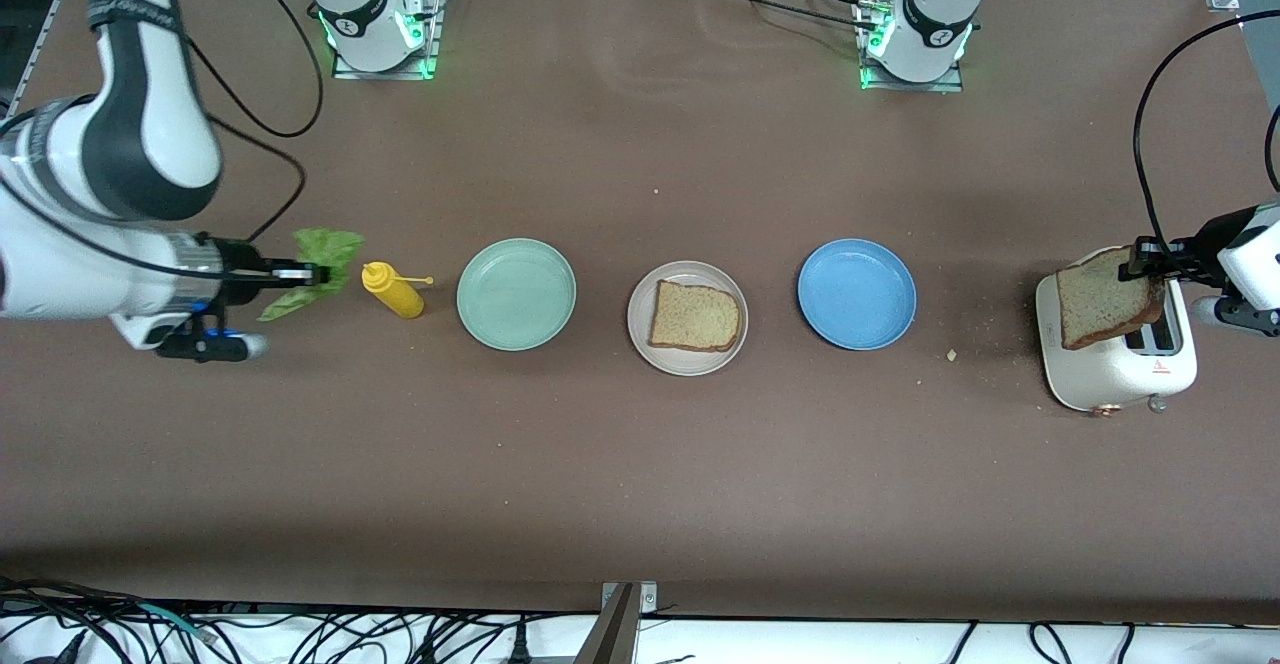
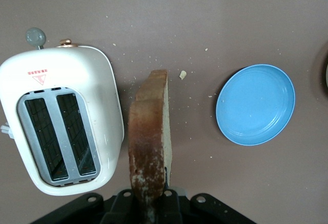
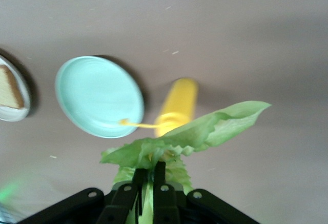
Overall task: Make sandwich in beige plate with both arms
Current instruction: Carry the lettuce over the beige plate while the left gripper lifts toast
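- My right end effector point(image 1: 318, 274) is clenched on a lettuce leaf point(image 1: 322, 249), up in the air over the table point(image 1: 640, 484) at the right arm's end, just beside the yellow mustard bottle point(image 1: 392, 289).
- My left end effector point(image 1: 1140, 262) grips a bread slice point(image 1: 1105, 299) by its edge, hanging over the white toaster point(image 1: 1120, 369) at the left arm's end.
- The beige plate point(image 1: 687, 318) sits mid-table between the mint green plate point(image 1: 516, 294) and the blue plate point(image 1: 857, 293), well apart from both end effectors.
- One slice of brown bread point(image 1: 696, 316) lies flat on the beige plate.
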Robot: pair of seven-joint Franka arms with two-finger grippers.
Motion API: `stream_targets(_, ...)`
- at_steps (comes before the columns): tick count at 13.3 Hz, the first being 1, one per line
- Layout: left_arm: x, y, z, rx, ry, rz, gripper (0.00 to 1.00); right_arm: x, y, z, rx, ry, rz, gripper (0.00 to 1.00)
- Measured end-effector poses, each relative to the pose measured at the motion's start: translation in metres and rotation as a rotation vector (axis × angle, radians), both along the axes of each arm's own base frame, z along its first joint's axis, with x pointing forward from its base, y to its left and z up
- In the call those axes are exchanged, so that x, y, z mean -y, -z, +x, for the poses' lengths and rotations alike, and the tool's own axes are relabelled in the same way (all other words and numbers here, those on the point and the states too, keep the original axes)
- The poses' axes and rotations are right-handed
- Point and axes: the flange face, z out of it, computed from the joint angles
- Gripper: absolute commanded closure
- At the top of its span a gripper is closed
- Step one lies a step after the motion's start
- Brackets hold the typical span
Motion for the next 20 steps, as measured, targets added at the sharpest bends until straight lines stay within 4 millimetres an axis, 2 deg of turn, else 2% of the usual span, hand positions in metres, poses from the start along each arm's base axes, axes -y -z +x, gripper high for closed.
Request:
stream_targets(4, 0.0, 0.0, 0.0, 0.0, -0.001, 0.0, 1.0, -0.12, -0.017, -0.028, -0.02, 0.167, -0.047, 1.0)
stream_targets(6, 0.0, 0.0, 0.0, -0.001, -0.001, 0.0, 1.0, -0.183, -0.016, -0.041, 0.022, 0.274, -0.075, 1.0)
stream_targets(8, -0.001, 0.0, 0.0, -0.001, -0.001, 0.0, 1.0, -0.245, 0.003, -0.055, 0.074, 0.37, -0.092, 1.0)
stream_targets(10, -0.001, 0.0, 0.0, -0.001, -0.001, 0.0, 1.0, -0.294, 0.039, -0.065, 0.106, 0.432, -0.072, 1.0)
stream_targets(15, -0.001, 0.0, 0.0, -0.001, -0.002, 0.001, 1.0, -0.374, 0.132, -0.089, 0.154, 0.508, 0.011, 1.0)
stream_targets(18, -0.002, 0.0, 0.0, -0.001, -0.002, 0.001, 1.0, -0.403, 0.16, -0.092, 0.157, 0.558, 0.047, 1.0)
stream_targets(20, -0.002, 0.0, 0.0, -0.002, -0.002, 0.001, 1.0, -0.411, 0.175, -0.085, 0.16, 0.585, 0.067, 1.0)
